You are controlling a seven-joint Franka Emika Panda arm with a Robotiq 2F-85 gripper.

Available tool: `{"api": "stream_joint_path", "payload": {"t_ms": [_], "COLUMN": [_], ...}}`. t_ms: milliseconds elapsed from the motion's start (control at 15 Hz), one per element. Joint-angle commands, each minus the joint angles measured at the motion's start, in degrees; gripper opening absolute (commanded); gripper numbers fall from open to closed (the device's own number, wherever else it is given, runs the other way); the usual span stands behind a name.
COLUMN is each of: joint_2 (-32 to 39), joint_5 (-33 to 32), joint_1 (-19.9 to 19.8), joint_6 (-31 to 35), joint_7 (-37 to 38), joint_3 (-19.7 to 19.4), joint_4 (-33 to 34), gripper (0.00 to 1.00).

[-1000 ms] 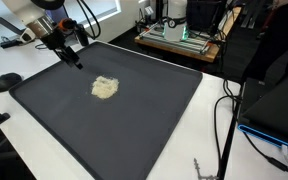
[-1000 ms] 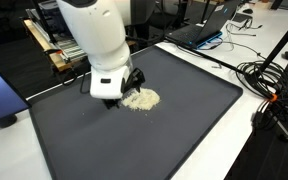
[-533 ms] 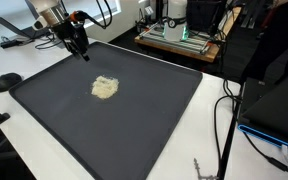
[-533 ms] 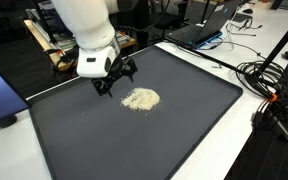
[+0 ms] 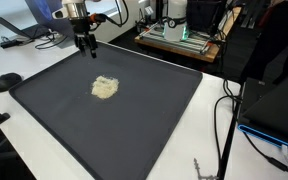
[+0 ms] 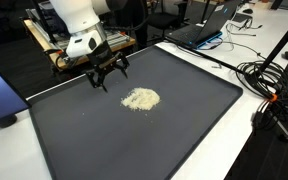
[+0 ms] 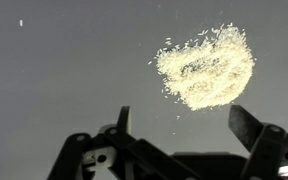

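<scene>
While the pincer [image 5: 86, 46] hangs open and empty in an exterior view, a grain pile [image 5: 105, 87] lies on the black mat [image 5: 144, 125] at its 5 o'clock. In an exterior view, the grain pile [image 6: 139, 99] lies apart, at the pincer's 4 o'clock. In the wrist view it lies at 1 o'clock.

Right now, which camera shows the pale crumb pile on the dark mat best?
The wrist view: the pile is large in the frame, with loose grains visible around its edge. Both exterior views show it only as a small pale patch on the mat, without grain detail.
</scene>
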Motion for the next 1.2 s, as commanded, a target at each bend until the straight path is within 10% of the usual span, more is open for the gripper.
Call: {"api": "stream_joint_path", "payload": {"t_ms": [0, 733, 1133], "joint_2": [-7.8, -15.0, -12.5], "joint_5": [12.3, 15.7, -2.7], "joint_1": [-2.2, 3.6, 11.6], "joint_6": [4.8, 11.3, 22.3], "joint_7": [-12.7, -12.8, 7.9], "joint_3": [3.4, 6.6, 5.5], "joint_4": [-11.2, -21.7, -24.0], "gripper": [1.00, 1.00, 1.00]}}
